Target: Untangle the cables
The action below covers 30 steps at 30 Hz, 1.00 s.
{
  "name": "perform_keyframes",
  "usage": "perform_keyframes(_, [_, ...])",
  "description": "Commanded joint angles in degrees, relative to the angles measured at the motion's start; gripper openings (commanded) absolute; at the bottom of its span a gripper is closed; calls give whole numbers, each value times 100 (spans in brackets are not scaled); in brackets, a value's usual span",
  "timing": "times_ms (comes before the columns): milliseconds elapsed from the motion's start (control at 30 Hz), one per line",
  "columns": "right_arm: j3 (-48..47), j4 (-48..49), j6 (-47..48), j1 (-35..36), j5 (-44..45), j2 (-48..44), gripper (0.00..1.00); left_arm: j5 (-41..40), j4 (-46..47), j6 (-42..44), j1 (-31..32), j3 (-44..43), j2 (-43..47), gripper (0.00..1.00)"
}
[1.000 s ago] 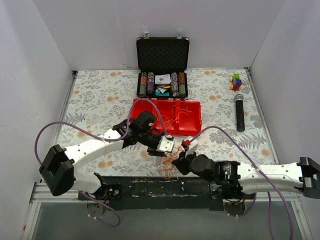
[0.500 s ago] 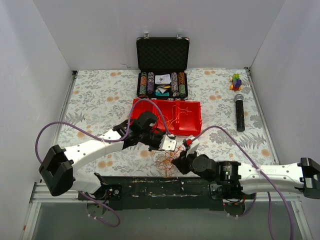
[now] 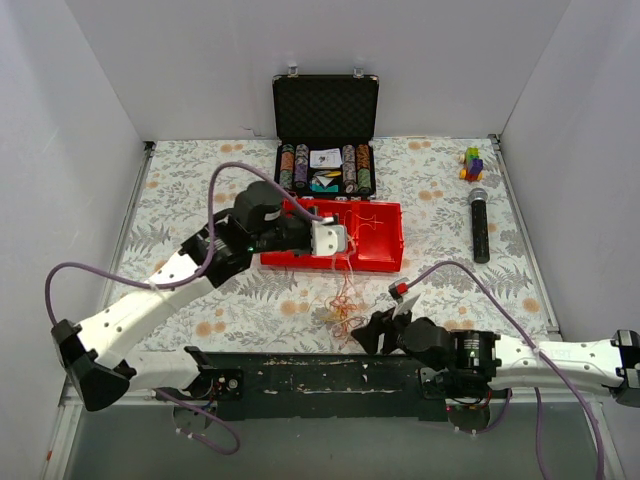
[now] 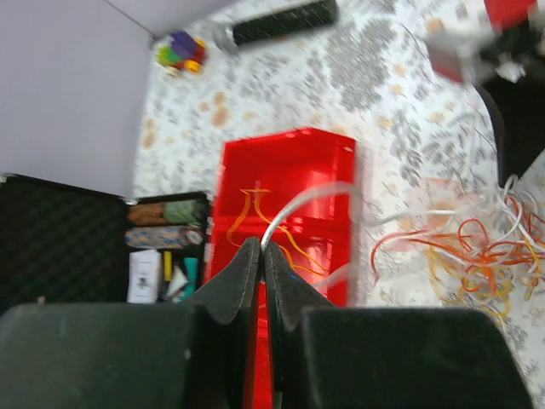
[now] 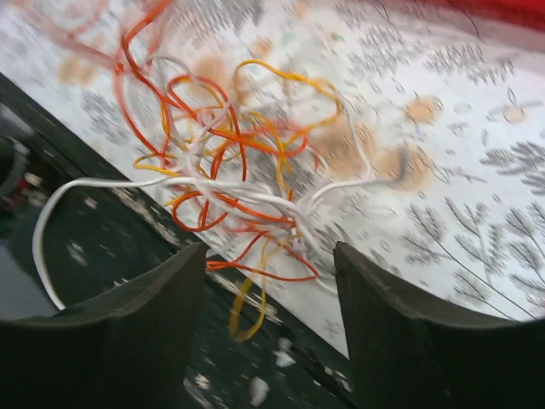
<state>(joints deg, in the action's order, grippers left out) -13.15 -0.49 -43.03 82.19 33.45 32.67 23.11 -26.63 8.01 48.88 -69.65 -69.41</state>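
Where the left gripper [image 4: 262,249] narrows to its tips, the two dark fingers are pressed together. A white strand [image 4: 300,201] runs out from between them and arches away to the gripper's right. It seems to be pinched there, though blur softens the spot. Directly beyond and below those tips sits a red bin [image 4: 285,158] with a few thin orange wires lying inside it.

The cables [image 4: 477,247], a loose knot of orange, yellow, reddish and white loops, lie off to this gripper's right on the floral table cover [image 3: 200,190]. In the overhead view, thin strands hang from the raised gripper down to that knot. To the gripper's left stands an open black case [image 4: 60,230] holding rows of chips, just beside the bin. Farther out past the bin lie a black microphone [image 4: 285,21] and a small cluster of coloured blocks [image 4: 180,53].

The right gripper [image 5: 266,256] sits low by the table's near edge with its fingers spread wide. The knot lies just ahead of its tips, and the lowest loops reach into the gap between the fingers. Part of the knot rests on the cover and part hangs over the dark rail [image 5: 128,230] at the edge. One long white loop sweeps out to this gripper's left across that rail.
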Motion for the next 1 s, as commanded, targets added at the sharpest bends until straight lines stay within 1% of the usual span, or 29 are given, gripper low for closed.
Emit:
perform_keyframes(0, [-47,-838,-189,34,-58,38,74,-202,-34,-256,-28,-567,410,0])
perform_keyframes(133, [-311,-997,-13,34,38,38,75,-211,-35,-221,-28,-471,647,0])
perform_keyframes(233, [-478,-953,145,34,91,47,75,-272,-52,-273,-28,-620,674,0])
perform_keyframes(333, [-645,-970,294,34,144,134,75,-325,-35,-265,-28,-848,648,0])
perform_keyframes(467, [-961,-1312,321,34,258,205,75,-580,228,-361,-28,-1269,604,0])
perform_keyframes(600, [-1312,-1436,619,34,460,117,76,-370,132,-606,-28,-1823,560,0])
perform_keyframes(733, [-1673,-1033,1286,34,759,319,76,192,-131,-757,-19,-2149,586,0])
perform_keyframes(767, [-1752,-901,1427,34,785,433,76,263,-123,-992,-10,-2219,604,0])
perform_keyframes(867, [-1928,-296,1840,34,646,723,76,264,-114,-1196,-19,-2526,516,0])
perform_keyframes(967, [-2086,231,1999,25,426,1056,76,141,-123,-1346,-19,-2790,358,0])
